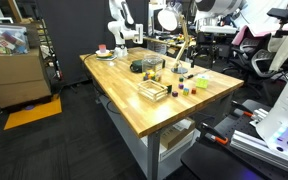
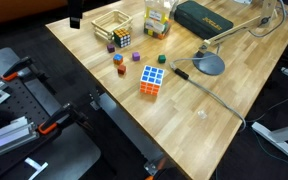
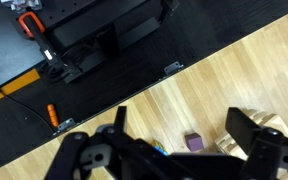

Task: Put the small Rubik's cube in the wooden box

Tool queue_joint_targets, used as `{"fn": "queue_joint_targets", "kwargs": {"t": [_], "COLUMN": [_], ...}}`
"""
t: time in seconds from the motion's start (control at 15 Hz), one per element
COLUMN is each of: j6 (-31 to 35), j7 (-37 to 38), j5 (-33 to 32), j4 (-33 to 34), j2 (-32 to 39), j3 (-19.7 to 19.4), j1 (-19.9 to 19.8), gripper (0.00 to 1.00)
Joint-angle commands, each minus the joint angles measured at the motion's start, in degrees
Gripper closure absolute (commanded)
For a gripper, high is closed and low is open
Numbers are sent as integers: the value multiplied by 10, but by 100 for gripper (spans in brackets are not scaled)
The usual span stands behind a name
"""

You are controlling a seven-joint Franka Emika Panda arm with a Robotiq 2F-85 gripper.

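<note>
The small Rubik's cube (image 2: 122, 40) sits on the wooden table just in front of the wooden box (image 2: 109, 25), a shallow pale box that also shows in an exterior view (image 1: 154, 91). In the wrist view my gripper (image 3: 184, 125) is open and empty, high above the table near its edge. Between its fingers I see a purple block (image 3: 193, 142). The box corner (image 3: 232, 146) shows to the right. A blue and yellow bit (image 3: 157, 147), maybe the cube, is mostly hidden behind my left finger. The white arm (image 1: 122, 28) rises at the table's back.
A large Rubik's cube (image 2: 152, 80) lies mid-table. Orange (image 2: 119, 60), red (image 2: 120, 71), purple (image 2: 110, 44) and green (image 2: 162, 59) blocks lie near the box. A desk lamp (image 2: 210, 64), a dark case (image 2: 204, 18) and a clear container (image 2: 156, 22) stand behind. A plate (image 1: 104, 52) is far off.
</note>
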Motion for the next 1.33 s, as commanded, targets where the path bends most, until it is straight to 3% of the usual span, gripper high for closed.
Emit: {"fn": "queue_joint_targets", "kwargs": {"t": [0.0,0.4,0.67,1.0,1.07,1.13,1.27], "j6": [-2,7,82,84,83,88,88], "j7": [0,16,170,188,175,187,185], "j5": [1,-9,-113,-41,-16,-44,-26], "j4": [2,10,34,100,109,89,107], "j2": [-1,19,112,227,235,220,240], "j3": [3,3,8,3,5,-5,-4], "j1": [-3,-9,-30,-1,1,9,14], "gripper": [0,0,0,0,0,0,0]}}
